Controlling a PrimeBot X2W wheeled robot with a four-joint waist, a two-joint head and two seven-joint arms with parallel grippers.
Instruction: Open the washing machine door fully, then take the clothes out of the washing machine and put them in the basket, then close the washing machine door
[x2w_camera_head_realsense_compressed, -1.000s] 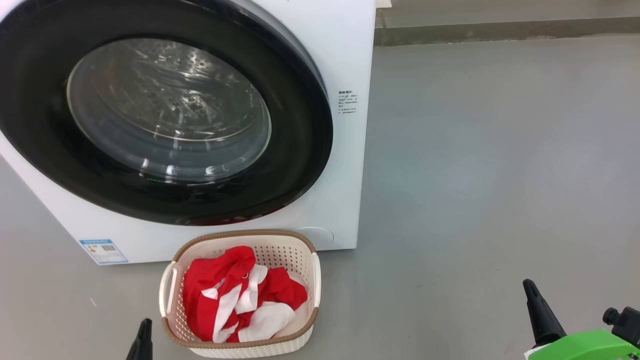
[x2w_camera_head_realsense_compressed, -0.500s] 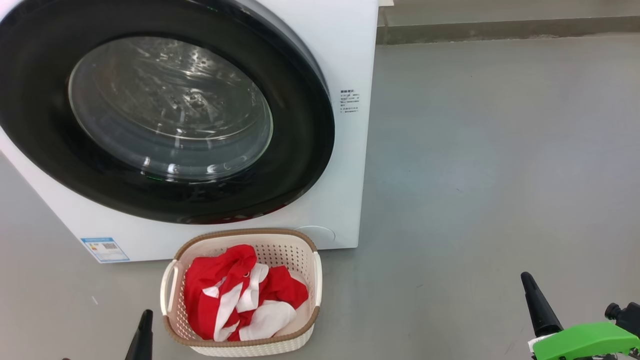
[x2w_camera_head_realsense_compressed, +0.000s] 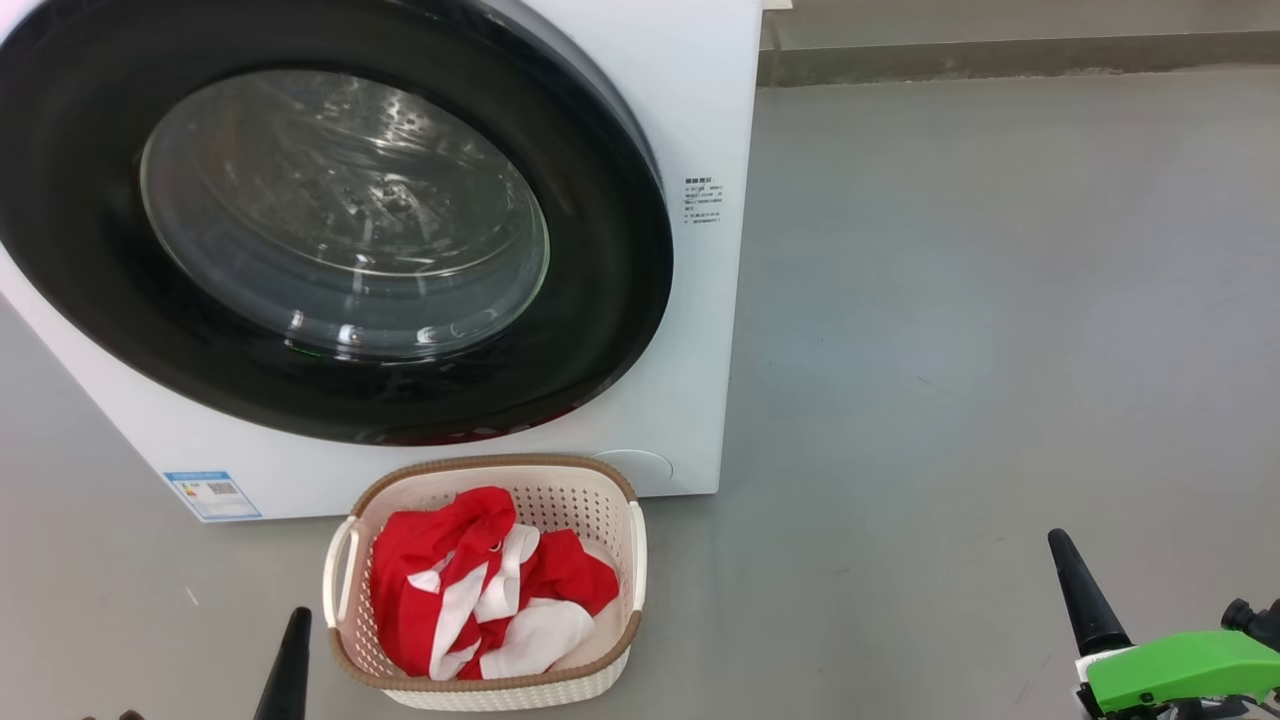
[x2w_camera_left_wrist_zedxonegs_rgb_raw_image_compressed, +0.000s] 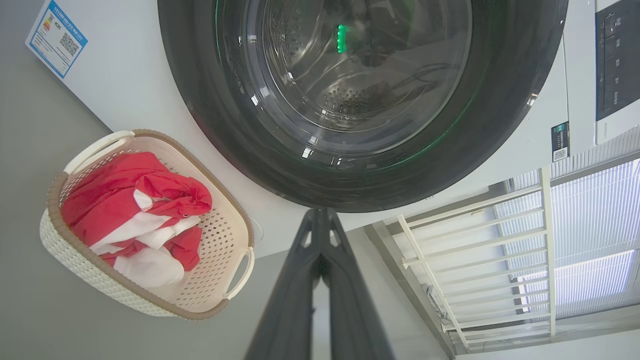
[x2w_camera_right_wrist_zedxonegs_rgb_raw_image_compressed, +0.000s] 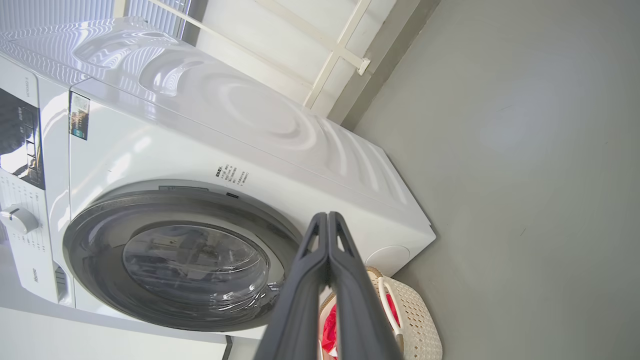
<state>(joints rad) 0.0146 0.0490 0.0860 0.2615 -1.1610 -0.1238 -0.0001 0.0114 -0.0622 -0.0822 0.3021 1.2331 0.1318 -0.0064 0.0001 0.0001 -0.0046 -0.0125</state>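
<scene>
Both pressed together, left claw (x2w_camera_head_realsense_compressed: 296, 628) hangs just beside the basket (x2w_camera_head_realsense_compressed: 487, 463), right claw (x2w_camera_head_realsense_compressed: 1061, 552) well apart.

- left gripper (x2w_camera_left_wrist_zedxonegs_rgb_raw_image_compressed: 320, 214): two long fingers (x2w_camera_left_wrist_zedxonegs_rgb_raw_image_compressed: 292, 305), dark charcoal, matte plastic look, wide at the base and narrowing to slim tips
- each finger has a little triangular cut-out just below the tip, kinda skeletonised
- right gripper (x2w_camera_right_wrist_zedxonegs_rgb_raw_image_compressed: 327, 216) is the same build: same dark grey, same triangle windows
- in the head view the fingers read as plain black tapered spikes, almost cone-shaped
- the right wrist has a lime-green housing (x2w_camera_head_realsense_compressed: 1175, 668), chunky with rounded edges
- small white collar (x2w_camera_head_realsense_compressed: 1086, 668) where the finger meets the green bit
- black round knob (x2w_camera_head_realsense_compressed: 1245, 612) behind the green shell, could be a connector, can't tell
</scene>
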